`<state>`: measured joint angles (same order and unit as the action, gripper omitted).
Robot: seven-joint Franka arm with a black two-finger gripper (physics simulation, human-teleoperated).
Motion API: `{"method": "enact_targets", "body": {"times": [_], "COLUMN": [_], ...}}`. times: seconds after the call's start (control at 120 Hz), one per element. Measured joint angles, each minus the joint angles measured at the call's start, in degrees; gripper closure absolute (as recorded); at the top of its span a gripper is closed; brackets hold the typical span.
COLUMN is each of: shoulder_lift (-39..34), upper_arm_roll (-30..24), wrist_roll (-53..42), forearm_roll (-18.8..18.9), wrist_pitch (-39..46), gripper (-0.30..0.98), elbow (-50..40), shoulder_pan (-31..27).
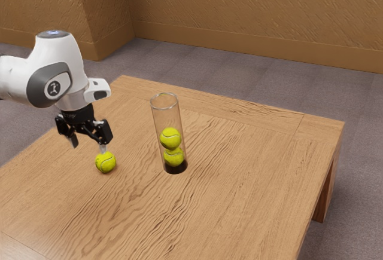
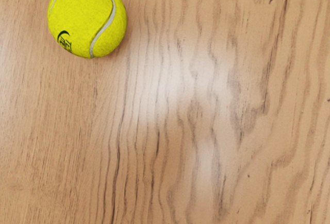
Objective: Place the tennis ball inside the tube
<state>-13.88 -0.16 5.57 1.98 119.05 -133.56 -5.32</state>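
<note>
Well, the wooden table (image 1: 257,170) lies beneath the white arm (image 1: 70,63), which comes in from the exterior view's left, hand pointing down. The clear tube (image 1: 158,122) stands upright with two balls (image 1: 171,138) stacked inside. The black gripper (image 1: 88,147) is open, its fingers spread, near the loose tennis ball (image 1: 106,162) on the tabletop.

Tennis ball (image 2: 87,18) — unclear dark print (image 2: 65,41), arm (image 1: 64,55) — emblem (image 1: 54,88)

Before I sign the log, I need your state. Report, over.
Gripper open, empty. Loose tennis ball on table, outside tube. Two balls stacked inside tube, below rim. No obstruction seen between loose ball and tube.
</note>
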Motion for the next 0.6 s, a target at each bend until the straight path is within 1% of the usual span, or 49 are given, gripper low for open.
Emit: {"method": "enact_targets", "body": {"times": [0.133,0.25,0.408,0.6], "shoulder_lift": [5.7,10.1,17.5,21.8], "upper_arm_roll": [-0.1,-0.1,-0.1,-0.1], "wrist_roll": [-1.8,-3.4,-5.2,-6.8], "forearm_roll": [0.4,0.1,-0.4,-0.5], "wrist_pitch": [7.2,11.2,13.7,15.0], "gripper": [0.00,0.00,0.00,0.00], "elbow": [0.3,2.6,8.0,9.4], "shoulder_pan": [-1.8,-2.8,-3.6,-5.9]}}
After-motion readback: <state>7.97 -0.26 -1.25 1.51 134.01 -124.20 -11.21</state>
